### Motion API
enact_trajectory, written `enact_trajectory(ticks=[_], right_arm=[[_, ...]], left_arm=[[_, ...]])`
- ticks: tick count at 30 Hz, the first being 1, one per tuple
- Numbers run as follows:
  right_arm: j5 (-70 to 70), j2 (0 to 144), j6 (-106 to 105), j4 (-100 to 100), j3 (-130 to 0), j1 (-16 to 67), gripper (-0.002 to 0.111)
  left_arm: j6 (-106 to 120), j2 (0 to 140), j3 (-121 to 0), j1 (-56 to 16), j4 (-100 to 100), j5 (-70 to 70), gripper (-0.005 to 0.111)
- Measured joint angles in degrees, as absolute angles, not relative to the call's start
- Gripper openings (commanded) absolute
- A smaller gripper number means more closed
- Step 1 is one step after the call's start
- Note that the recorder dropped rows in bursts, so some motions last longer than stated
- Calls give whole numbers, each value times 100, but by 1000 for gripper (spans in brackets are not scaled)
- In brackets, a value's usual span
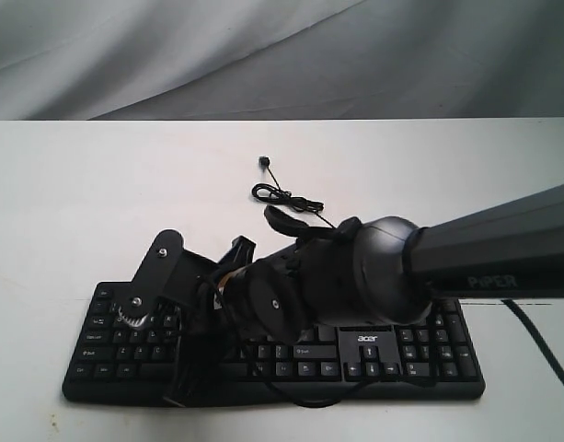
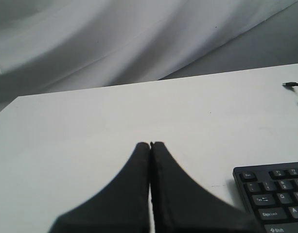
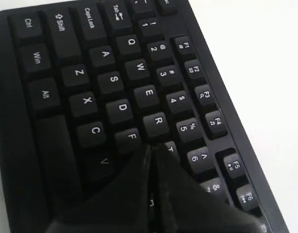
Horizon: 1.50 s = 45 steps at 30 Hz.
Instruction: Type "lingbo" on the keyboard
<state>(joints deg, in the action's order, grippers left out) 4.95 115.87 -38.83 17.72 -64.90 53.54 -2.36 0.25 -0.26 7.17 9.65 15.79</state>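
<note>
The black keyboard (image 1: 420, 370) with white legends and an acer logo lies along the table's front edge. My right arm (image 1: 383, 267) reaches across it from the right, and its body hides the fingertips in the exterior view. In the right wrist view my right gripper (image 3: 151, 146) is shut with nothing held, its tips low over the keyboard (image 3: 90, 73) between the F, R and T keys. My left gripper (image 2: 150, 144) is shut and empty above bare table, left of the keyboard's Esc corner (image 2: 272, 191).
The keyboard's thin black cable (image 1: 286, 198) lies coiled on the white table behind it, with its plug (image 1: 261, 163) further back and also showing in the left wrist view (image 2: 290, 85). A grey cloth backdrop (image 1: 263, 55) hangs behind the table.
</note>
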Motion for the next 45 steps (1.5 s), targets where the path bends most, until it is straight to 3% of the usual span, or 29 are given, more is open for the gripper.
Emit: enact_trajectory(ticks=[45], right_arm=[[260, 11818, -3883, 1772, -6510, 5375, 0]], left_arm=[[-236, 25, -26, 717, 965, 1579, 0]])
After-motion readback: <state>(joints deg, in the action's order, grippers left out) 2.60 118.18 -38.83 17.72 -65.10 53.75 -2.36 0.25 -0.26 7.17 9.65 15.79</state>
